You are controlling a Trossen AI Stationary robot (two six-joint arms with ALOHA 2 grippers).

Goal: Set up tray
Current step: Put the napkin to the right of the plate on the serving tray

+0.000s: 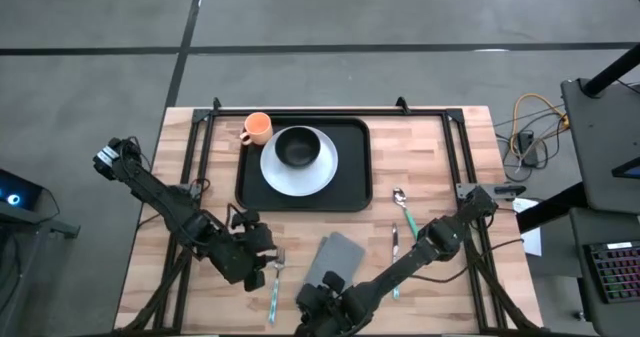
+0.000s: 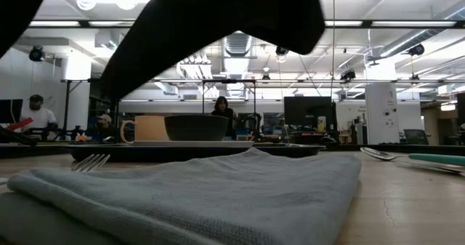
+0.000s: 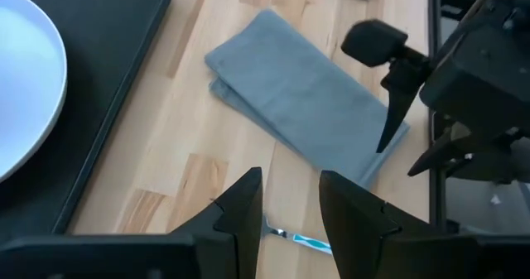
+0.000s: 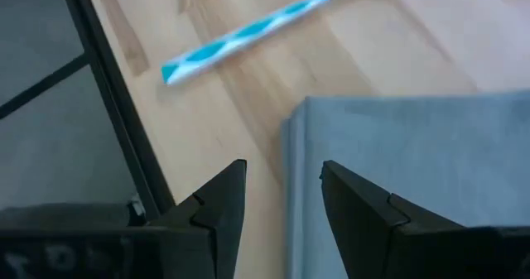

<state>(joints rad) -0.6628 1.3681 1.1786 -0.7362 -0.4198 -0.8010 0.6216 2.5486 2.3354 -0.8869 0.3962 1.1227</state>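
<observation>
left gripper (image 1: 262,245) parted, right gripper (image 1: 322,302) parted

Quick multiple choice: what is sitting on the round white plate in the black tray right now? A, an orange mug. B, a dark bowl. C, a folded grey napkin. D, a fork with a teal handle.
B: the high view shows a dark round bowl resting on the round white plate inside the large black rectangular tray, while the orange mug stands beside the plate.
</observation>
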